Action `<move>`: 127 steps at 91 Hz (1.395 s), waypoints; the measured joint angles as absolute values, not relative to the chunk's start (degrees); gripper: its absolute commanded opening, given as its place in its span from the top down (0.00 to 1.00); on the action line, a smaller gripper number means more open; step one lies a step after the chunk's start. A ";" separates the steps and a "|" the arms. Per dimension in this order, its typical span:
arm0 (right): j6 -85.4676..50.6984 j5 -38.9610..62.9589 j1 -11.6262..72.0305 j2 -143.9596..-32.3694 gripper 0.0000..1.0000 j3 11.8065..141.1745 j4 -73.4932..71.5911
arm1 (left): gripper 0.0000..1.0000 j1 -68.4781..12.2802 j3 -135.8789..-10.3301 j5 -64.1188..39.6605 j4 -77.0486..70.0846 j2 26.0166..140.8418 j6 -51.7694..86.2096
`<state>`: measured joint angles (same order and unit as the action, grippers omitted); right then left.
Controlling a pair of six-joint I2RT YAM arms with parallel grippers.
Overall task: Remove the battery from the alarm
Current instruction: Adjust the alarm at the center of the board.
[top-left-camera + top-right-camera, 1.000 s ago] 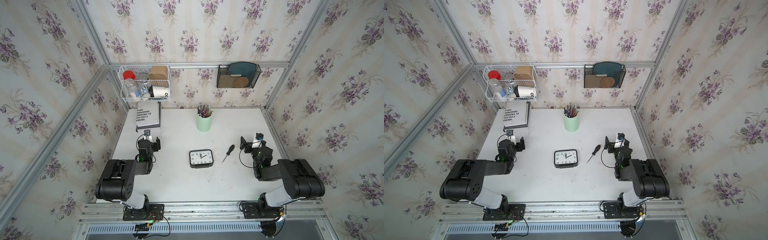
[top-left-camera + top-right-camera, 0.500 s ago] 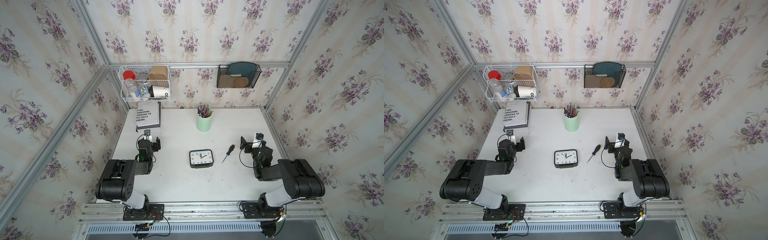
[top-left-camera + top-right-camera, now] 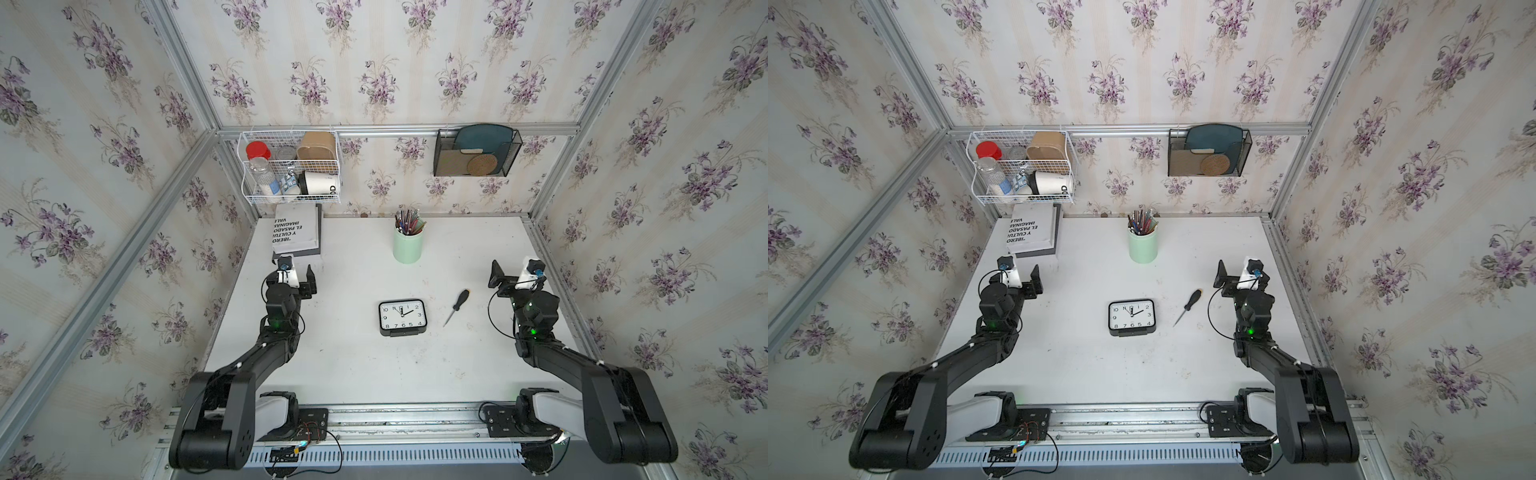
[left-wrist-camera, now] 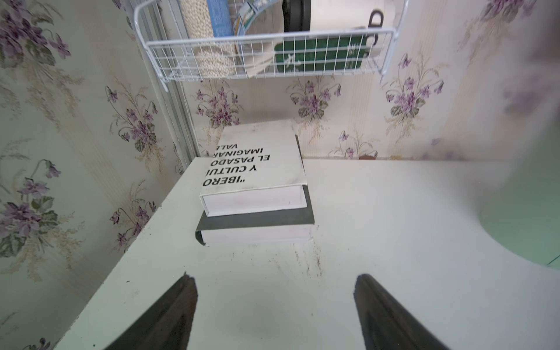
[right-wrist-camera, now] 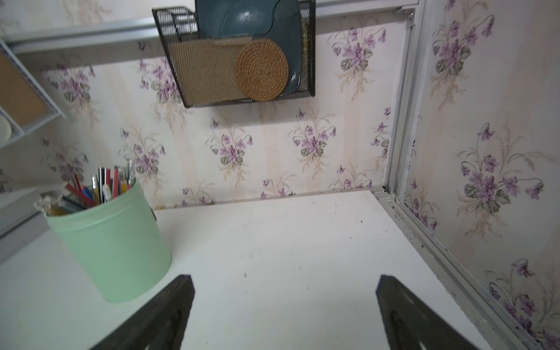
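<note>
i see my left gripper [image 4: 274, 277] and right gripper [image 5: 285, 277] wide, empty; alarm [image 3: 402, 317] face up mid table [image 3: 353, 365], screwdriver [image 3: 457, 305] just beside, book [image 4: 254, 157] reads "el pasado".

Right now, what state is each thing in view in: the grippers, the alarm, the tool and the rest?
left gripper: open, empty
right gripper: open, empty
alarm: lying face up, back hidden, not held
battery: not visible
screwdriver: lying flat beside the alarm, not held
pen cup: upright, filled with pens
books: closed, two stacked
</note>
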<state>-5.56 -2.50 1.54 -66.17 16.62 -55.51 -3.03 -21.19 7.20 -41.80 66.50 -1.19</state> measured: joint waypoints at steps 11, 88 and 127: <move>-12.47 -3.79 1.50 -60.07 0.00 22.90 -42.76 | 0.14 -3.01 -25.41 11.29 -31.57 59.37 7.05; -15.77 4.01 37.01 -70.35 0.00 39.44 3.05 | 0.22 -15.57 -29.02 -6.09 5.06 50.24 33.06; -20.73 8.25 45.19 -80.20 0.00 36.23 -1.91 | 0.22 -20.62 -23.83 -6.87 4.05 51.03 34.61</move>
<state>-20.73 8.25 45.19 -80.20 36.23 -1.91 -20.62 -23.83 -6.87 4.05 51.03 34.61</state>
